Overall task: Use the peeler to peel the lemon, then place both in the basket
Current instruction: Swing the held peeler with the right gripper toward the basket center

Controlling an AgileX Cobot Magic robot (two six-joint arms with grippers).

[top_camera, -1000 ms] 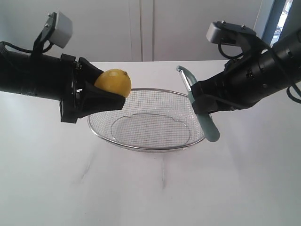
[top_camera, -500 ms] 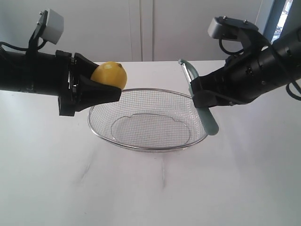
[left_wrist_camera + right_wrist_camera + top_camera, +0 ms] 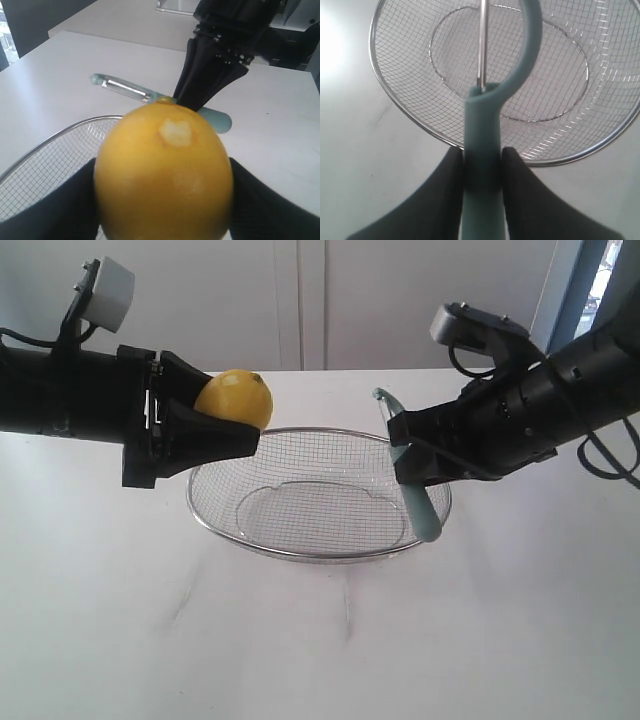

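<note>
White worktop [image 3: 320, 640], basket [image 3: 300, 552] in the middle; left hand [image 3: 243, 430] clamps the lemon [image 3: 235, 400], right hand [image 3: 410, 455] pinches the peeler [image 3: 421, 512] by its handle.

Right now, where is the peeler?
Exterior view, right side: the peeler is clamped in the right gripper, over the right rim of the basket, blade up.

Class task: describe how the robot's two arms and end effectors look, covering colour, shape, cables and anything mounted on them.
The left arm and right arm are thick black cylinders. The left end effector and right end effector are black too, with wedge-shaped matte fingers. A pale grey camera box sits bracketed atop each wrist; black cables loop alongside.
</note>
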